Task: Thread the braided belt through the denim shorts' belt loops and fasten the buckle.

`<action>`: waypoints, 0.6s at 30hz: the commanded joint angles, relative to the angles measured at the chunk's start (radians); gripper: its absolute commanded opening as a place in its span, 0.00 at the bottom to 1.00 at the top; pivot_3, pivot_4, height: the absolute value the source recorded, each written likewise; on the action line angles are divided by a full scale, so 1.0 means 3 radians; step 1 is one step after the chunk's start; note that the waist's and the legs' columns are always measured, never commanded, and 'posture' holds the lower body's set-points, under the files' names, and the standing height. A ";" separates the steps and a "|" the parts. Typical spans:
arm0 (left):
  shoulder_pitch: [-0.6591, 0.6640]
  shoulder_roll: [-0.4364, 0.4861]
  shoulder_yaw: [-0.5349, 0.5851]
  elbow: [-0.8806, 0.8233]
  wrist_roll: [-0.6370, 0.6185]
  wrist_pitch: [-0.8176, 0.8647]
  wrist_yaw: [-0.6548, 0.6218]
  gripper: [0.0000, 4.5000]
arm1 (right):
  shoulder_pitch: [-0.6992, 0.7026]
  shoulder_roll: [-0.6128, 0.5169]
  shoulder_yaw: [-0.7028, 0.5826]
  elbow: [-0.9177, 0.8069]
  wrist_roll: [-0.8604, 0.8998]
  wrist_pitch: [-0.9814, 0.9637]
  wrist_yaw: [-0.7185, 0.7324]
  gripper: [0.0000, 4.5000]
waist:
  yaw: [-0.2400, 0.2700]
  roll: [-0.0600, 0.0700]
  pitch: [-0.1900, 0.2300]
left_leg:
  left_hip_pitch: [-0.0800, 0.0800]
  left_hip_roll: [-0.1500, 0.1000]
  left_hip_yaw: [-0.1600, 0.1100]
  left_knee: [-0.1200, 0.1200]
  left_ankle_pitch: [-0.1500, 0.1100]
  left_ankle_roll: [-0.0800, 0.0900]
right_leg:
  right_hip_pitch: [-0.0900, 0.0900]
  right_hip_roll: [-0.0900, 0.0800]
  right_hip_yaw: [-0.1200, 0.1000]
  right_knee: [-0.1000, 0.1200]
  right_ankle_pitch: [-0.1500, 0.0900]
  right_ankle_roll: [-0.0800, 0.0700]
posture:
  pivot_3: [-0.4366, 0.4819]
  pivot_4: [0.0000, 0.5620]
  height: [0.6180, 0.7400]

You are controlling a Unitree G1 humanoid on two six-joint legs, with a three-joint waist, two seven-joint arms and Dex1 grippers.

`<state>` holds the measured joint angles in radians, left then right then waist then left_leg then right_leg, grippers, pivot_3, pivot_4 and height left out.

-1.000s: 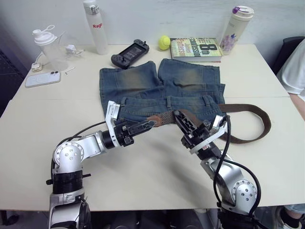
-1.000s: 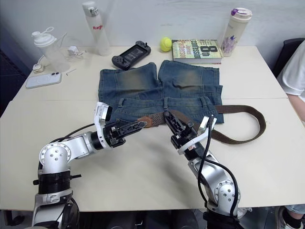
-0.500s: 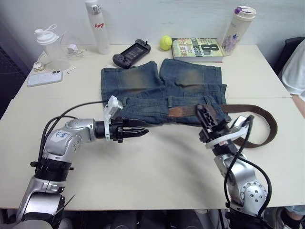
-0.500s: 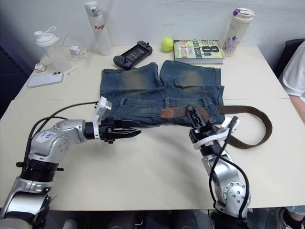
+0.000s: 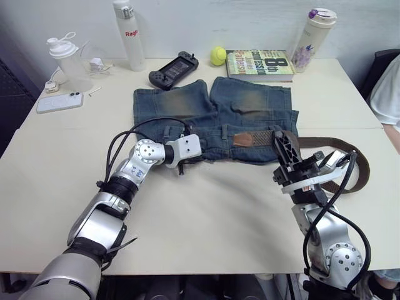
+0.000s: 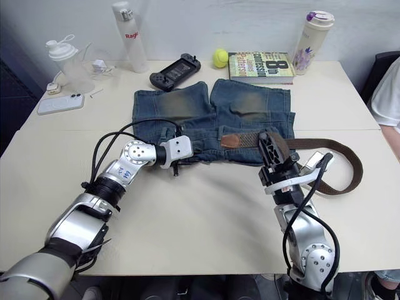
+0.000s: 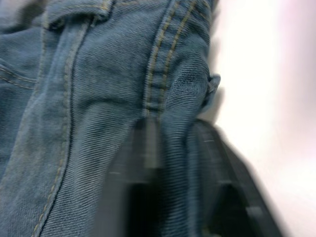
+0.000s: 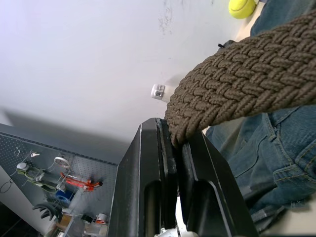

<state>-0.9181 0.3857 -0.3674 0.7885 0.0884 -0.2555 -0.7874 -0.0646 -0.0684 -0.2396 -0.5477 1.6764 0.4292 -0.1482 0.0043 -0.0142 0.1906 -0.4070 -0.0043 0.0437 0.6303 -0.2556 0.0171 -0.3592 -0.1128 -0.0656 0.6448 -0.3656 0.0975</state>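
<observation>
Blue fabric of the denim shorts (image 7: 89, 98) is spreading across most of the left wrist view, its weave showing plainly. A double row of tan stitching (image 7: 160, 64) is running along a seam toward the left tool (image 7: 168, 163), whose two black fingers (image 7: 222, 177) are closing around a raised fold of the denim, one finger on each side and both blurred. Beside the cloth's edge, the pale tabletop (image 7: 266, 98) is showing bare and bright.
</observation>
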 commanded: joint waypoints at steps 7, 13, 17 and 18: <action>0.1234 0.0701 0.0540 -0.1977 -0.0665 0.0706 -0.0702 0.01 | 0.0077 -0.0103 0.0013 -0.0285 -0.0134 -0.0115 -0.0062 0.00 | -0.0134 0.0000 0.0000 | 0.0001 0.0004 -0.0001 -0.0006 0.0000 -0.0002 | -0.0004 0.0002 0.0000 0.0000 0.0000 0.0000 | 0.48 0.27 1.00; 0.2806 0.1406 0.1232 -0.3726 -0.1196 0.1496 -0.0731 0.01 | 0.0146 -0.0455 -0.0091 -0.0486 -0.0051 -0.0092 -0.0269 0.00 | -0.0191 0.0007 0.0002 | 0.0006 0.0005 -0.0017 -0.0014 -0.0003 -0.0006 | -0.0005 0.0002 0.0009 -0.0006 -0.0001 -0.0003 | 0.48 0.27 1.00; 0.3266 0.1481 0.1393 -0.3922 -0.1124 0.1630 -0.0571 0.01 | 0.0199 -0.0703 -0.0114 -0.0512 0.0064 -0.0044 -0.0379 0.00 | -0.0069 0.0009 0.0004 | 0.0008 0.0001 -0.0024 -0.0005 -0.0008 0.0002 | 0.0005 -0.0003 0.0011 -0.0023 -0.0002 -0.0004 | 0.48 0.27 1.00; 0.3295 0.1461 0.1406 -0.3935 -0.1102 0.1659 -0.0517 0.01 | 0.0213 -0.0760 -0.0112 -0.0511 0.0112 -0.0018 -0.0400 0.00 | -0.0050 0.0009 0.0004 | 0.0008 0.0000 -0.0024 -0.0005 -0.0016 0.0013 | 0.0006 -0.0004 0.0011 -0.0024 -0.0002 -0.0004 | 0.48 0.27 1.00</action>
<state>0.0624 0.8170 0.0253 -0.3536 -0.2485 0.2287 -0.9666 -0.0055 -0.2742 -0.2618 -0.6563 1.6703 0.4183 -0.2590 -0.0108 -0.0113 0.1917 -0.4044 -0.0045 0.0366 0.6289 -0.2617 0.0221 -0.3574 -0.1142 -0.0617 0.6377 -0.3662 0.0962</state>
